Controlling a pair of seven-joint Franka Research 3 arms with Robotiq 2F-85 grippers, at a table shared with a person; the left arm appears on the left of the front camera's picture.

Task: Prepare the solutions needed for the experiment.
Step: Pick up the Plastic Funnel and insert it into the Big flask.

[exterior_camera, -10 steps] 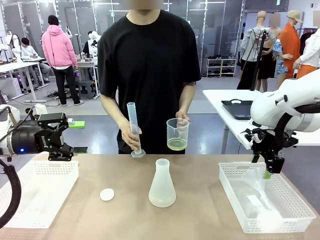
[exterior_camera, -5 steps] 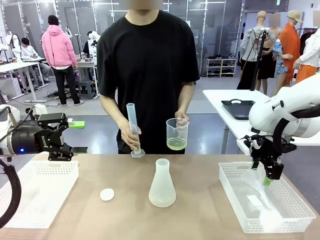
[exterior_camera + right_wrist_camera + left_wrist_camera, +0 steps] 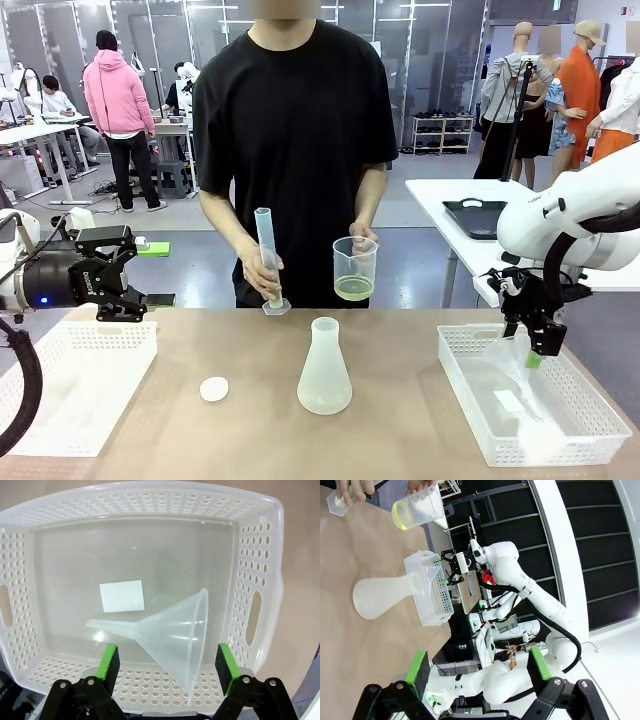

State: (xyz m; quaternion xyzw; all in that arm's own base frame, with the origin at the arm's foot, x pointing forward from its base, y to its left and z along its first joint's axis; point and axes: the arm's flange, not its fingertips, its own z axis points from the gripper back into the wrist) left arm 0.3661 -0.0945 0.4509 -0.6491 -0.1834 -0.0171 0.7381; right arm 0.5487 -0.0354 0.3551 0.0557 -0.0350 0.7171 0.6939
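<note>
- The solution [image 3: 354, 289]: a shallow layer of pale yellow-green, see-through liquid in the bottom of a translucent plastic beaker [image 3: 355, 262], well below the rim.
- The beaker is held upright above the table's far edge by one hand [image 3: 365, 236] of the person in a black T-shirt.
- The person's other hand [image 3: 258, 275] grips a tall graduated cylinder [image 3: 265, 240], tilted slightly, beside the beaker.
- A translucent Erlenmeyer flask [image 3: 325, 368] stands upright mid-table, nearer the robot; a small white round cap [image 3: 214, 389] lies to its left.
- Right gripper [image 3: 166, 662]: jaws spread wide, gripping nothing, poised over a white perforated basket [image 3: 580, 445] — a clear funnel [image 3: 170, 630] lies on its side inside, next to a white label [image 3: 121, 596].
- Left gripper [image 3: 476, 667]: jaws wide apart and empty, held above the far edge of a second white basket [image 3: 80, 385].
- Table [image 3: 400, 430]: matte tan surface.
- Room: glass partitions, people at far tables, a white side table with a black tray [image 3: 475, 218].
</note>
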